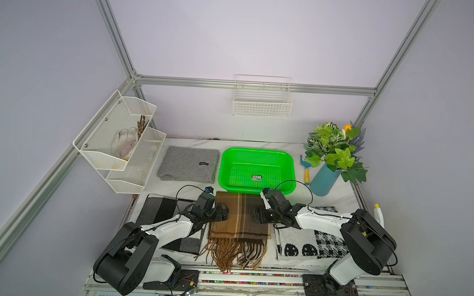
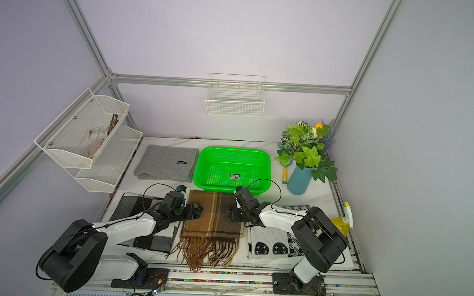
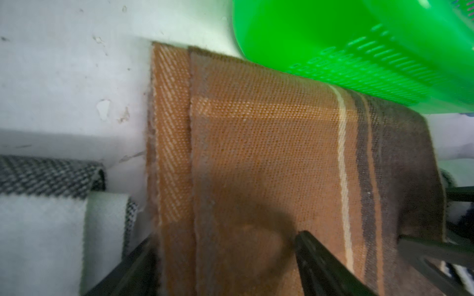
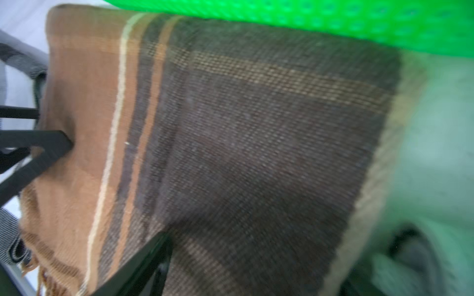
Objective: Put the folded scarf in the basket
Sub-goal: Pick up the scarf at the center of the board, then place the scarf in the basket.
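Jaws spread wide, the left gripper (image 1: 223,212) sits low at the left side of the scarf (image 1: 240,224). In its wrist view one finger is outside the cloth's edge and the other rests over the weave. The right gripper (image 1: 257,215) faces it from the right side, also spread wide, and neither has pinched anything yet. The two are about equally near, set across the scarf's short width. The scarf lies flat in the middle of the surface (image 1: 172,188), folded into a thick rectangle whose long axis runs from the front edge toward the back. Its twisted fringe (image 1: 233,254) trails to the front edge. It is a soft, coarse brown plaid with cream and dark stripes, likely to sag if lifted from one side only. The basket (image 1: 224,167) lies straight beyond the far fold, toward the back edge, its rim overhanging that fold in the wrist views; contact cannot be told. It is rigid bright green plastic, perforated, low-walled and round-cornered. A checked cloth (image 1: 157,208) and a patterned knit (image 1: 303,241) flank the scarf.
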Robot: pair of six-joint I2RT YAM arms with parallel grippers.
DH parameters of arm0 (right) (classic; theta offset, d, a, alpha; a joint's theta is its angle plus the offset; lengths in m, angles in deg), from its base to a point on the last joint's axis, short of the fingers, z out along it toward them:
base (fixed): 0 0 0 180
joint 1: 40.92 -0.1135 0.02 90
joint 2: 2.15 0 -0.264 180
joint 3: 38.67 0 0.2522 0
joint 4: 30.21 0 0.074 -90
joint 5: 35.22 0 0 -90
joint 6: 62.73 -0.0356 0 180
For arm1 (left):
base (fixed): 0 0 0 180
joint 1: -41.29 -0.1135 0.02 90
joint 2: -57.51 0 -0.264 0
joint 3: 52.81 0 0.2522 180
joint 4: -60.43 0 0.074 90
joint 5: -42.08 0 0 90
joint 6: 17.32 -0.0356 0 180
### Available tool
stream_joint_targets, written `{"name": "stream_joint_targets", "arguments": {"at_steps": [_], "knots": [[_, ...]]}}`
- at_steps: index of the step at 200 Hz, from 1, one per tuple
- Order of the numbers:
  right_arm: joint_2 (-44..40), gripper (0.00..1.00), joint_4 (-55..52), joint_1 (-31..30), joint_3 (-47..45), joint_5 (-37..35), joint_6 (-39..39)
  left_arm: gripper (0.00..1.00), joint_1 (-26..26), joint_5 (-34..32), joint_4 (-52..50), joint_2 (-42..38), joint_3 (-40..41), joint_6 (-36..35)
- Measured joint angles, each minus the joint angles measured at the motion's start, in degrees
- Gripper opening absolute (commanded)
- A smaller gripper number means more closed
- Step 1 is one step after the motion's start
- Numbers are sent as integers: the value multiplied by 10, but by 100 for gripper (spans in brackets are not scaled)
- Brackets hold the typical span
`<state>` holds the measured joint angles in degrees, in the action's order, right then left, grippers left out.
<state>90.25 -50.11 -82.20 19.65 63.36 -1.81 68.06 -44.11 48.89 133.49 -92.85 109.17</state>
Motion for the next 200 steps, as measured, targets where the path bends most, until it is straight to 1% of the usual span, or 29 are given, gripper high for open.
{"name": "stream_joint_targets", "arguments": {"at_steps": [18,30,55,64,68,70,72,83,93,101,110,118,130,148,152,154,182,200], "knots": [[-1,82,13,-3,-7,17,1,79,0,18,22,0,9,4],[-3,79,23,-2,-14,26,2,77,0,28,33,2,13,4],[-3,71,57,7,-31,60,6,64,0,47,56,14,16,7],[2,69,73,9,-35,78,5,61,0,56,64,21,16,9],[5,68,80,9,-36,84,5,58,0,59,68,25,16,9],[6,62,85,9,-37,90,5,57,0,60,70,26,16,9],[8,60,88,9,-36,93,6,55,0,62,72,28,16,10],[19,55,102,9,-36,109,3,45,0,68,78,33,16,8],[26,56,113,9,-36,122,4,35,0,72,79,36,17,11],[31,53,122,9,-36,132,4,31,0,75,77,38,17,9],[35,47,130,10,-36,139,3,28,0,78,75,40,17,8],[39,37,136,10,-37,145,2,24,0,80,78,45,17,9],[46,21,142,10,-38,150,-4,15,0,85,85,52,17,8],[51,3,151,11,-45,159,-5,6,-1,91,91,58,17,8],[51,0,152,11,-46,159,-2,2,-1,94,92,58,17,8],[51,0,154,11,-47,163,-4,0,-1,94,93,58,17,7],[47,0,154,11,-48,167,-4,0,-1,99,93,57,17,8],[26,0,137,11,-48,163,-1,0,0,101,83,47,16,7]]}}
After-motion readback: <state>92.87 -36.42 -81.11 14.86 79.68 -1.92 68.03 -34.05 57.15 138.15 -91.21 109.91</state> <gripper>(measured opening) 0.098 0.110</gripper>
